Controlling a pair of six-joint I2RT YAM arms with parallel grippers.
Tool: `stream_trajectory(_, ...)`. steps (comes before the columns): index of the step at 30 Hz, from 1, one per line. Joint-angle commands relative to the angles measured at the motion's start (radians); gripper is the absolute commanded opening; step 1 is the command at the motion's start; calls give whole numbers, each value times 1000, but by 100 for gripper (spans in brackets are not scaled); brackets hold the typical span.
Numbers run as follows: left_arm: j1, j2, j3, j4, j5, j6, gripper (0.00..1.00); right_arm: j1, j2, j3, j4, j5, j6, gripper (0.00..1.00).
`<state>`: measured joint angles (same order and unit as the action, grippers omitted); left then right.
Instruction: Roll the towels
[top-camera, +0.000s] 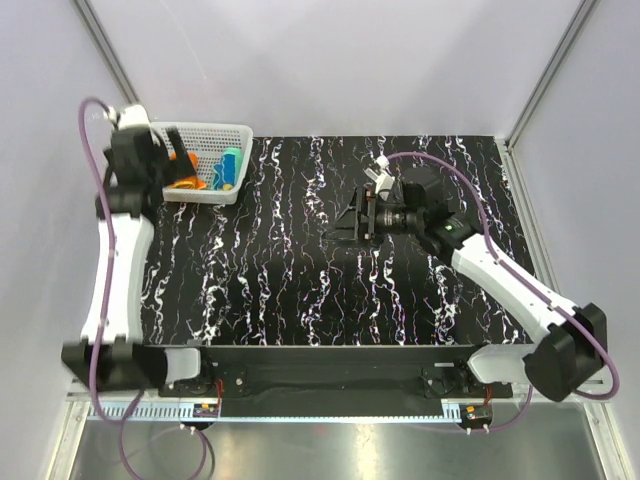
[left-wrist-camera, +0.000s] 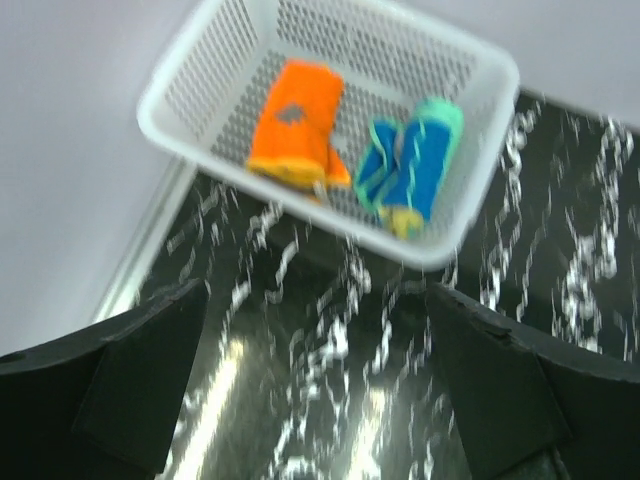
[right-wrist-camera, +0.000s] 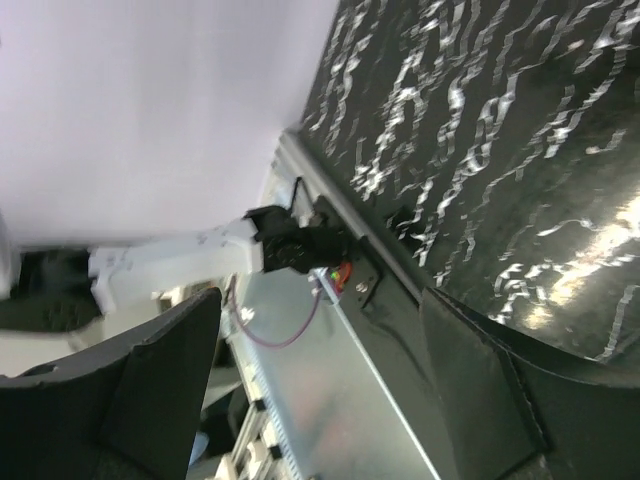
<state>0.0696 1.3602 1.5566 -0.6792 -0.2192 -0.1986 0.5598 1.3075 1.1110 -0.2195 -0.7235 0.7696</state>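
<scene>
So, both rolled towels lie side by side in the white mesh basket (left-wrist-camera: 205, 75) at the counter (top-camera: 300, 290) corner: orange towel (left-wrist-camera: 296, 125), blue-backed yellow towel (left-wrist-camera: 415, 165), likely stowed as finished. Left tool (left-wrist-camera: 315, 300) spread, empty, near the basket; right tool (right-wrist-camera: 320, 300) spread, empty, mid-counter.

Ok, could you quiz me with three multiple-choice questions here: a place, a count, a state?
1. Where are the orange towel and the blue towel? A on a shelf; B on the floor; C in the white basket.
2. How many towels are there? A two; B three; C five.
3. The towels are: A spread flat; B rolled up; C knotted together.
Answers: C, both lie inside the basket; A, one orange and one blue show; B, each is a roll.
</scene>
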Motion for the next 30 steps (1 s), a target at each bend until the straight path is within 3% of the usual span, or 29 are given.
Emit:
stream_trajectory(1,-42,-200,-260,125,-17,7,99,-3,-71,59,-125,122,-88,88)
stream_trajectory(3,-48,-333,-420,165,-17,14,99,-4,-115,59,-144,151,-104,90)
stream_trajectory(6,-50,-530,-694,350,29,24,99,-3,-171,49,-152,196,-118,91)
stream_trajectory(10,-53,-737,-1056,762,130,134,99,-3,-237,3,-138,274,-125,93)
stream_trajectory(13,-51,-823,-1263,968,24,125,99,-3,-290,-52,-107,337,-125,94)
stream_trajectory(16,-51,-756,-1377,1093,21,110,99,-3,-323,-91,-72,349,-128,96)
stream_trajectory(21,-42,-569,-1375,1194,-17,21,99,-3,-314,-108,-52,325,-115,96)
stream_trajectory(24,-40,-422,-1440,1467,-45,2,99,-3,-310,-108,-50,312,-118,96)
stream_trajectory(26,-42,-350,-1399,1443,-34,27,99,-3,-315,-112,-50,317,-125,96)
stream_trajectory(28,-42,-305,-1396,1546,-35,34,99,-3,-318,-126,-38,322,-130,95)
stream_trajectory(30,-42,-256,-1363,1549,-36,79,99,-4,-326,-137,-37,337,-133,95)
